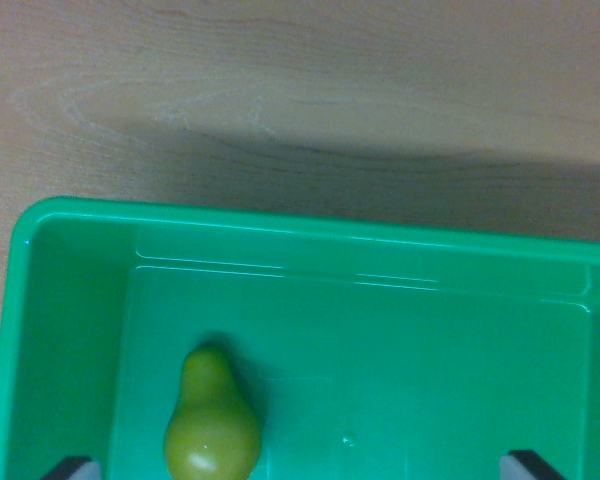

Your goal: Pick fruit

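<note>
Green plastic tray (70,300) on a pale wooden tabletop (280,90), shadow falling across the wood above its rim.
Gripper (305,468) looks straight down, jaws spread wide, dark fingertips (72,468) at the lower corners; the pear (211,425) lies at lower left, beside the left tip.

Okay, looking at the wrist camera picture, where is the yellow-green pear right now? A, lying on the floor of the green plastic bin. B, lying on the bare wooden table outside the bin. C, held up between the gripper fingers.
A: the yellow-green pear lies on the floor of the green plastic bin, with the two dark gripper fingertips apart from it at the bottom corners.
</note>
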